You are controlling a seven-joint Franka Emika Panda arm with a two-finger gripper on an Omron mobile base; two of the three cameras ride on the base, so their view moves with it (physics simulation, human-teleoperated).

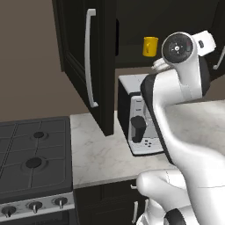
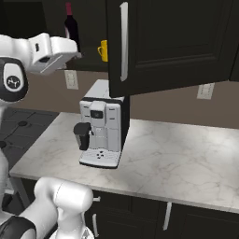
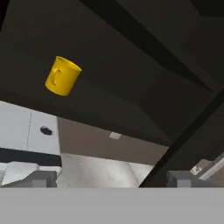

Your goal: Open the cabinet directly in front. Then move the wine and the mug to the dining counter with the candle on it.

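Note:
The dark cabinet stands with both doors swung out: the left door [image 1: 83, 52] with its pale bar handle [image 1: 90, 57], and the right door [image 2: 172, 42]. On the shelf inside, the wine [image 2: 71, 25] stands to the left of the yellow mug [image 2: 102, 50]. The mug [image 1: 150, 46] also shows tilted in the hand view [image 3: 62, 75], handle towards the camera. My gripper [image 2: 77, 55] is raised in front of the shelf, just below the wine and left of the mug. It is open [image 3: 111, 179] and holds nothing. The dining counter and the candle are out of view.
A coffee machine [image 2: 102, 128] stands on the marble counter [image 2: 177, 154] under the cabinet. A gas stove [image 1: 33, 154] joins the counter on the left. A wall outlet [image 2: 71, 79] sits below the shelf. The open right door overhangs the counter.

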